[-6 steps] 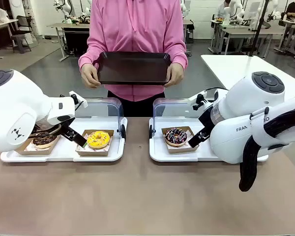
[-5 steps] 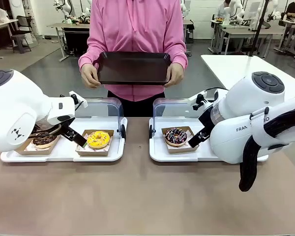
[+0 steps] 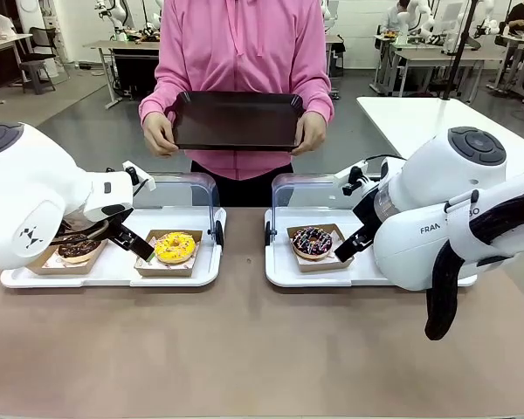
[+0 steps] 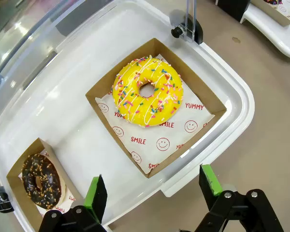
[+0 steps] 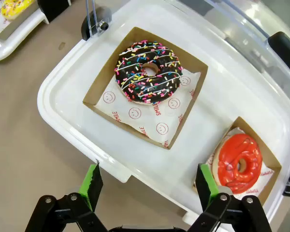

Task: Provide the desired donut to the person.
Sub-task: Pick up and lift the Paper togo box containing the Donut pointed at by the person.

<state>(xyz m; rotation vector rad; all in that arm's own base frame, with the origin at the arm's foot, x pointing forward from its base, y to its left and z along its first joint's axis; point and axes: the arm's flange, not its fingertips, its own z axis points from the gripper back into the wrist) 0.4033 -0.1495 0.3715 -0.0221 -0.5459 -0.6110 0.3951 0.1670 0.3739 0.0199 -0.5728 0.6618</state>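
Note:
The person (image 3: 237, 52) in a pink hoodie stands at the far side holding a black tray (image 3: 237, 120) in both hands. A yellow sprinkled donut (image 3: 175, 247) (image 4: 147, 91) and a dark chocolate donut (image 3: 78, 249) (image 4: 41, 180) sit in cardboard boxes on the left white tray (image 3: 113, 269). A chocolate sprinkled donut (image 3: 312, 242) (image 5: 147, 72) and a red glazed donut (image 5: 238, 163) sit in boxes on the right white tray (image 3: 284, 272). My left gripper (image 4: 154, 192) hovers open above the yellow donut's tray. Over the right tray's near edge, my right gripper (image 5: 149, 186) is open too.
Each white tray has a clear hinged lid (image 3: 179, 190) standing open at its far side. The brown table (image 3: 244, 349) stretches bare toward the front edge. A white table (image 3: 428, 118) stands at the back right.

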